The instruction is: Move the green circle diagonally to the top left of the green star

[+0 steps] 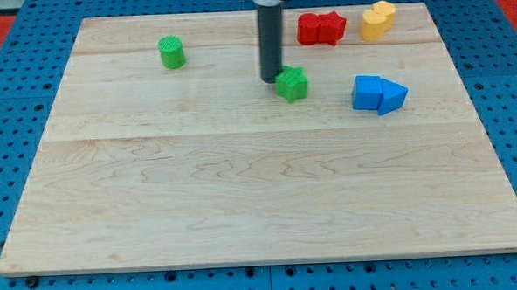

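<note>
The green circle (172, 53) stands near the view's top left of the wooden board. The green star (292, 83) sits right of the board's middle, toward the view's top. My tip (270, 80) rests on the board just left of the green star, touching or almost touching it. The dark rod rises straight up from there to the view's top edge. The green circle is well to the left of my tip and a little higher in the view.
A red block (321, 28) lies at the view's top, right of the rod. A yellow block (377, 20) lies further right. A blue block (379, 93) sits to the right of the green star. The board's edge (264, 264) borders blue pegboard.
</note>
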`<action>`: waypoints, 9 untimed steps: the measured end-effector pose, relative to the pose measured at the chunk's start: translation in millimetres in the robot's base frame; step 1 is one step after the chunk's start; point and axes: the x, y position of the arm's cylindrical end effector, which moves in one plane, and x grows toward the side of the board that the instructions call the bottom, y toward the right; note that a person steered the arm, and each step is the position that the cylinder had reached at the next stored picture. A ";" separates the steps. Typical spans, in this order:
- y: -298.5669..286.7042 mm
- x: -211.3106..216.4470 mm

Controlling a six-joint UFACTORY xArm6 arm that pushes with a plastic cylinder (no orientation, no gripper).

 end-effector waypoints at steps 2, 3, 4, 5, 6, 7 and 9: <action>25.4 40.2; 38.2 43.5; 23.3 43.5; -60.7 40.8; -117.0 19.0; -158.6 -29.7; -195.0 -89.8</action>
